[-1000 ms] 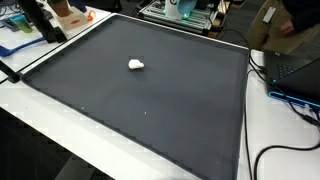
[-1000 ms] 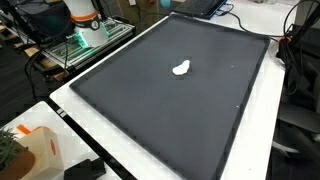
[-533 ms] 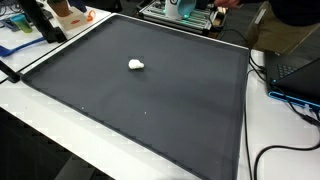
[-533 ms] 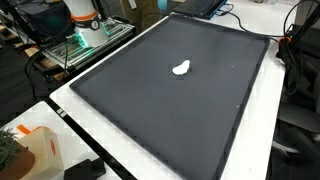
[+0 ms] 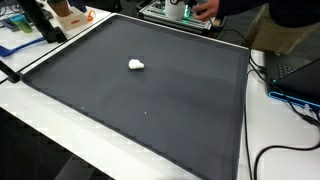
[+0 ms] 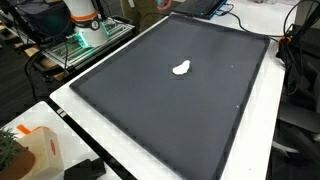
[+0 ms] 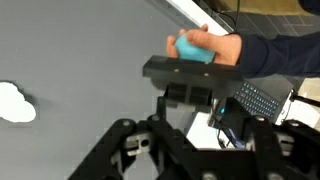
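Even room light lies flat on the dark mat (image 5: pixel 150 100) in both exterior views, with little glare and barely a shadow beneath the white lump (image 5: pixel 136 65). In the wrist view the gripper (image 7: pixel 190 92) looms dark and soft-focused close to the lens. All frames are coarse and low in detail.

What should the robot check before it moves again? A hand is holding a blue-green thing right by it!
1. Is the person's hand clear of the gripper: not ok. In the wrist view it is close in front.
2. Is the teal thing set down: not ok. The hand holds it.
3. Is the white lump lying free on the dark mat: ok in both exterior views.
4. Are the jaws open: cannot tell.
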### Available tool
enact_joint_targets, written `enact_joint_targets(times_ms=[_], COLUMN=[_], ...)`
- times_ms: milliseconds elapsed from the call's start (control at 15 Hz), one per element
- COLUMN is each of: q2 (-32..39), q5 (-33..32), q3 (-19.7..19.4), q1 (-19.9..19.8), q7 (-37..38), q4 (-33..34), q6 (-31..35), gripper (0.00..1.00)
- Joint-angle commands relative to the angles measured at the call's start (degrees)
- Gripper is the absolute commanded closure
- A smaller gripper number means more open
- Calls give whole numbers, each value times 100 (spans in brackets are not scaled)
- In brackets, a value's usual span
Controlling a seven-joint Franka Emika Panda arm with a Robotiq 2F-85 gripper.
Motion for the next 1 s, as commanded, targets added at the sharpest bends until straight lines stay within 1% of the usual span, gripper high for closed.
enact_joint_targets(times_ms=[0,67,200,333,400,600,733,800,933], q2=[-285,-303,-412,-697,-1003,-1630,-2143,-2396,-2863], q5=[-430,-667,-1220,-1641,-1734,-1794,-1539,-1499,-1586], q3=[28,25,-28,-139,-301,-700,-1062,-1210,-1359], q1=[36,26,14,-17,-89,-162,-134,-133,-129], q7=[155,121,-247,-618,-874,-1278,-1486,-1534,-1449], q4=[-214,-234,-446,-906,-1333,-2318,-2971,-3301,-3971], q6=[570,635,879,1497,1936,3231,3914,4263,5035], gripper=[5,0,0,0,0,0,0,0,0])
